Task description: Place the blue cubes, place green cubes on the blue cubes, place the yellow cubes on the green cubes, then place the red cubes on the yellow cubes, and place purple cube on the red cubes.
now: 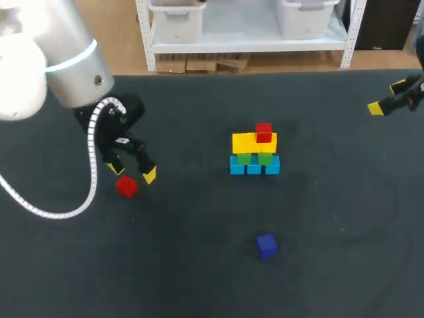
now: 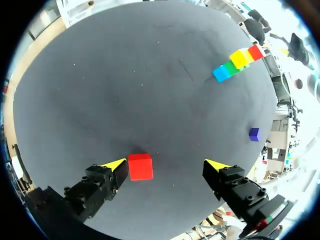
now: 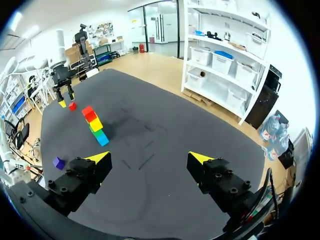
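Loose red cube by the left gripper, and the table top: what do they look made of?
The loose red cube: probably hard plastic or painted wood, given flat even-coloured faces, crisp edges, little shine. The table top: looks like a dark matte mat, maybe felt or rubber; no glare, faint scuff lines.
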Robot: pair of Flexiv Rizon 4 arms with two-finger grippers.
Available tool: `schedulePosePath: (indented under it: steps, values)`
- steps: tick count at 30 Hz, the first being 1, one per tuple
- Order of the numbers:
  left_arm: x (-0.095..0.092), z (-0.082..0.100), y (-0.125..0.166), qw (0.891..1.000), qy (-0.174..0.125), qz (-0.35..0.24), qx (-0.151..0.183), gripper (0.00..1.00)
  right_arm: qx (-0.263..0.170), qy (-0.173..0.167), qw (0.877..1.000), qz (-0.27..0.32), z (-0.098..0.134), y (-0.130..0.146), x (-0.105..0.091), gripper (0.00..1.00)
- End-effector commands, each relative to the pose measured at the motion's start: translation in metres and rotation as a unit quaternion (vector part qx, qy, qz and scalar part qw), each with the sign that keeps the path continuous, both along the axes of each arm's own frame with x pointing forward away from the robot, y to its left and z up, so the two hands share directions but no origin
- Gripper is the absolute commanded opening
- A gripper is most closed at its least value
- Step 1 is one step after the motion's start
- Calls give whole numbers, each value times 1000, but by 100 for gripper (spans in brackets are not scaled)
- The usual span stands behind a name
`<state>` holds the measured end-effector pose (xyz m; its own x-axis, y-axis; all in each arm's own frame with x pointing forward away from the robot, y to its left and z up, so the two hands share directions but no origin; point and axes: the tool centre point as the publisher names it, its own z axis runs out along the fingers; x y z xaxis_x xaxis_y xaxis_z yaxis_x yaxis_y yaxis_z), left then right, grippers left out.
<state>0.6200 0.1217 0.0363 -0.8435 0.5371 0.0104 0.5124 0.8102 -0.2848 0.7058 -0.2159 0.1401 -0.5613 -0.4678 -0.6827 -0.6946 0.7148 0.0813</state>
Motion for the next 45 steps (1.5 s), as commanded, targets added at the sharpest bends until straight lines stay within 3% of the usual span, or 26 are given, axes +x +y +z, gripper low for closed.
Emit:
schedulePosePath:
  steps: [1, 8, 11, 18, 29, 31, 35, 37, 42, 43, 45]
  values:
    - [5, 1, -4, 996, 59, -10, 59, 100, 2, 0, 1000, 2, -1, -1, 1, 100]
    - [-5, 1, -2, 993, 44, 33, 104, 100, 2, 0, 1000, 2, -1, -1, 1, 100]
    - [-9, -5, -2, 994, 32, 43, 93, 100, 2, 0, 1000, 2, -1, -1, 1, 100]
    - [-16, -23, 9, 991, 29, 77, 106, 98, 2, 0, 1000, 2, -1, -1, 1, 100]
    - [-21, -22, 25, 988, 4, 100, 115, 100, 2, 0, 1000, 2, -1, -1, 1, 100]
    - [-21, -24, 27, 988, 4, 100, 115, 69, 2, 0, 1000, 2, -1, -1, 1, 100]
    - [-19, -30, 28, 989, 7, 98, 112, 67, 2, 0, 1000, 2, -1, -1, 1, 100]
    - [-18, -32, 29, 988, 7, 98, 117, 49, 2, 0, 1000, 2, -1, -1, 1, 100]
    - [-16, -34, 31, 987, 3, 100, 122, 44, 2, 0, 1000, 2, -1, -1, 1, 100]
    - [-16, -34, 31, 987, 1, 102, 124, 38, 2, 0, 1000, 2, -1, -1, 1, 100]
    - [-16, -34, 31, 986, -1, 104, 129, 13, 2, 0, 1000, 2, -1, -1, 1, 100]
